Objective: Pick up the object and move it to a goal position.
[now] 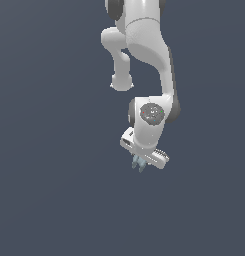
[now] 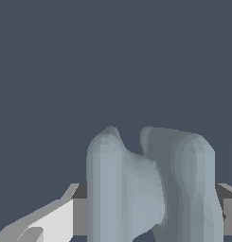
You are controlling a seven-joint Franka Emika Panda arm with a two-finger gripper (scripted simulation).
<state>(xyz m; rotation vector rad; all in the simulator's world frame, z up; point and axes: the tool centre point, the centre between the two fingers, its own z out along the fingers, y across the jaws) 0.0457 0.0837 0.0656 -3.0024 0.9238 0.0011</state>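
Observation:
The object [image 2: 150, 184] is a pale grey-blue H-shaped piece, two upright bars joined by a bridge. It fills the near part of the wrist view. It sits between the grey fingers [image 2: 79, 208], one on each side, with the jaws closed against it. In the exterior view my gripper [image 1: 140, 165] points down from the white hand, and the object [image 1: 138, 163] shows as small pale blue-grey tips below it. I cannot tell how high it is above the floor.
The white arm [image 1: 149, 55] comes down from the top of the exterior view. A plain dark blue-grey surface [image 1: 49, 190] lies all around. No goal marker shows in either view.

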